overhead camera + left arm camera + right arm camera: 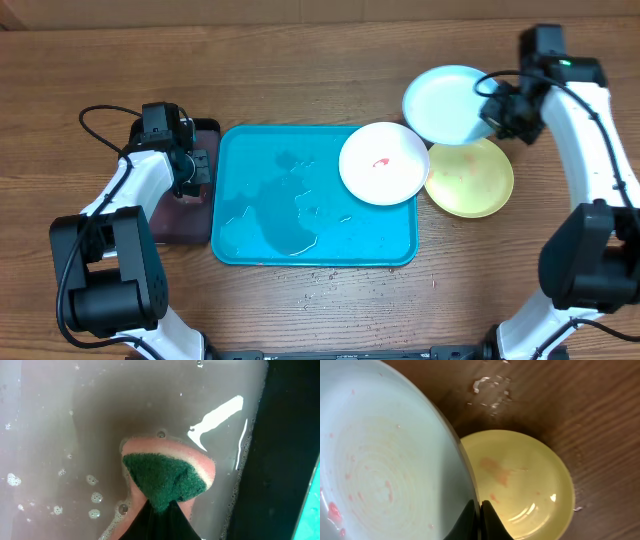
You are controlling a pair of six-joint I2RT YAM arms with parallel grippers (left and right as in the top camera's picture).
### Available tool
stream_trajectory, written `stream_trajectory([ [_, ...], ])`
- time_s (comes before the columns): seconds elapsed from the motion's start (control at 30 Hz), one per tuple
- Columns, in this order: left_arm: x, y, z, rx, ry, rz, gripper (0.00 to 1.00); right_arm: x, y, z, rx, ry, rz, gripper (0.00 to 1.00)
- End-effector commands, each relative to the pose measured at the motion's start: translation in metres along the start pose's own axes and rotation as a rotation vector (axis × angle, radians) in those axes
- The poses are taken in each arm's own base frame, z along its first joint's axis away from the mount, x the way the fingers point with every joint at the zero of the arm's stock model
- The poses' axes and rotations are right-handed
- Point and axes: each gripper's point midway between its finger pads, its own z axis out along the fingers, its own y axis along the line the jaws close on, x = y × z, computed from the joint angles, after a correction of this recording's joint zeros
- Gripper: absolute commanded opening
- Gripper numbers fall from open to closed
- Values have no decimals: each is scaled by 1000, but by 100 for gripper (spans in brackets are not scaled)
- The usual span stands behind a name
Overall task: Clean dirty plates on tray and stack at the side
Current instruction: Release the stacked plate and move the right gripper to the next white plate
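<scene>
Right gripper [480, 509] clamps blue plate [447, 103] right of tray [232, 150]; left gripper [159, 512] pinches sponge [165, 475] left of tray.

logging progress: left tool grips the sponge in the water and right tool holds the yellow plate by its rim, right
Not quite: the right tool holds the light blue plate by its rim; the yellow plate lies on the table beneath, per the right wrist view. The left tool does grip the sponge.

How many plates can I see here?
3. The light blue plate is gripped by the right tool; the white plate overlaps the tray at its right rim; the yellow plate lies on the table beside it. None looks hidden.
</scene>
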Motion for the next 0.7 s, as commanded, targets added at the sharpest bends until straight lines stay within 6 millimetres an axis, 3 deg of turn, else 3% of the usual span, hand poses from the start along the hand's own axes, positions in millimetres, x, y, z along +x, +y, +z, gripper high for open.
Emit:
stream_trajectory([
  [0.0, 11, 1, 1, 9, 30, -17, 9, 8, -17, -4, -36, 43, 57, 4],
  [0.13, 11, 1, 1, 9, 30, -17, 9, 9, -50, 8, 4, 79, 131, 4],
  [0.37, 11, 1, 1, 9, 30, -17, 10, 27, -88, 23, 87, 152, 157, 4],
  [0.67, 11, 1, 1, 8, 30, -17, 9, 61, -105, 38, 153, 249, 153, 4],
])
